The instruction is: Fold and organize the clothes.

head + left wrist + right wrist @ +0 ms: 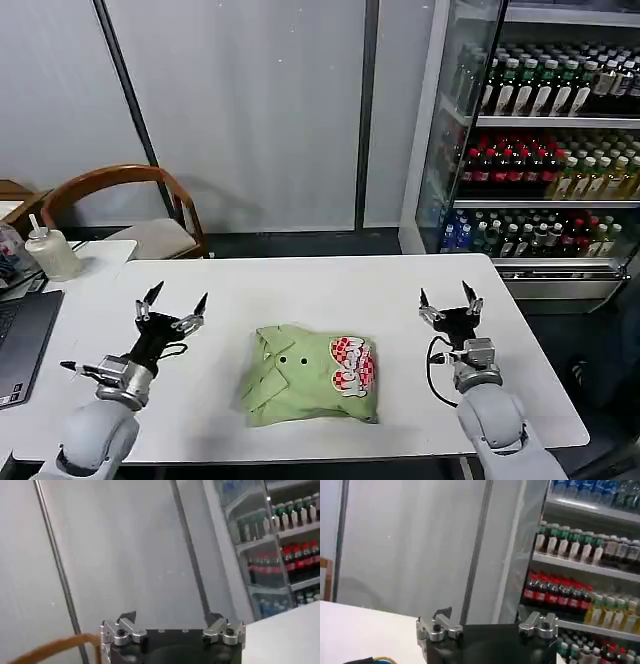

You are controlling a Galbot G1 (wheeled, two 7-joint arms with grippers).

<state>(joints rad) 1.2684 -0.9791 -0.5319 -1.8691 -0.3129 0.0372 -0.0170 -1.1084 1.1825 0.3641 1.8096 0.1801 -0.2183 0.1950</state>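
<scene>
Lime-green T-shirt sits folded into a chunky rectangle mid-bench, near the front edge — collar w/ buttons showing on the robot's left side, red-and-white graphic on its right. White bench otherwise bare around it. Left gripper & right gripper hover either side of the shirt, well apart from it — jaws spread wide, holding nothing.
</scene>
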